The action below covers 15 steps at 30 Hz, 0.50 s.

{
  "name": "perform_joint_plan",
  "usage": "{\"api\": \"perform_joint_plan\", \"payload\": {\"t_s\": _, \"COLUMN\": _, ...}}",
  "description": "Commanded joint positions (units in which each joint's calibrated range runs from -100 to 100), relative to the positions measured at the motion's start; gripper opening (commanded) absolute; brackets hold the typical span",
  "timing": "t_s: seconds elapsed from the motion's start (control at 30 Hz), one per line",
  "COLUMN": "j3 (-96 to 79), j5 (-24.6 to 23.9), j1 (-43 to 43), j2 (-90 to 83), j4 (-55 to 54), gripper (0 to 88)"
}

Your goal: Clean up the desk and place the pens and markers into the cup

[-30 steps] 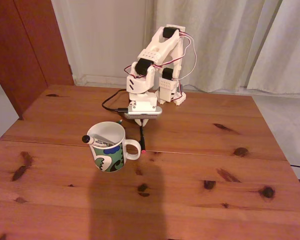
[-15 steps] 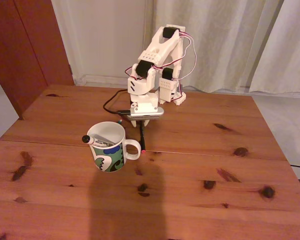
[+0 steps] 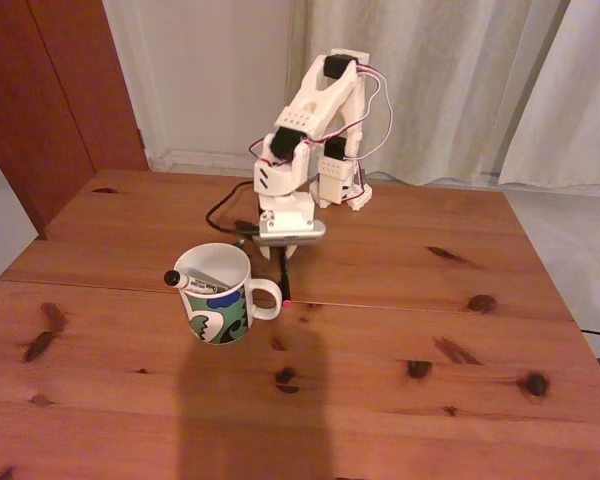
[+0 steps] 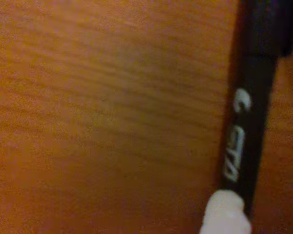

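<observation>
The white cup with a green, blue and black pattern stands on the reddish-brown desk, handle to the right. A white marker's black cap pokes over its left rim. Just right of the handle lies a thin black pen with a pink end toward the camera. My gripper hangs low over the pen's far end. The wrist view shows the black pen with white lettering close up, on the wood, with one white fingertip against its left side. The jaws stand part open.
A black cable runs from the arm's base across the desk to the left. Curtains hang behind the desk, and a dark wooden door stands at the back left. Bare wood spreads in front and to the right.
The wrist has shifted slightly left and lower over the pen's far end. The pen, cup and marker have stayed in place.
</observation>
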<state>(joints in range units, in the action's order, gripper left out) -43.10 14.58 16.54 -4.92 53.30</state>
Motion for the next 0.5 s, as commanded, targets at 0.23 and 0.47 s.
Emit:
{"api": "perform_joint_plan", "payload": {"t_s": 0.23, "j3": 2.5, "j5": 0.4, "j1": 1.4, "j2": 1.6, "j4": -2.2, "gripper": 13.4}}
{"api": "perform_joint_plan", "payload": {"t_s": 0.47, "j3": -0.1, "j5": 2.0, "j1": 2.2, "j2": 1.6, "j4": -2.8, "gripper": 13.3}}
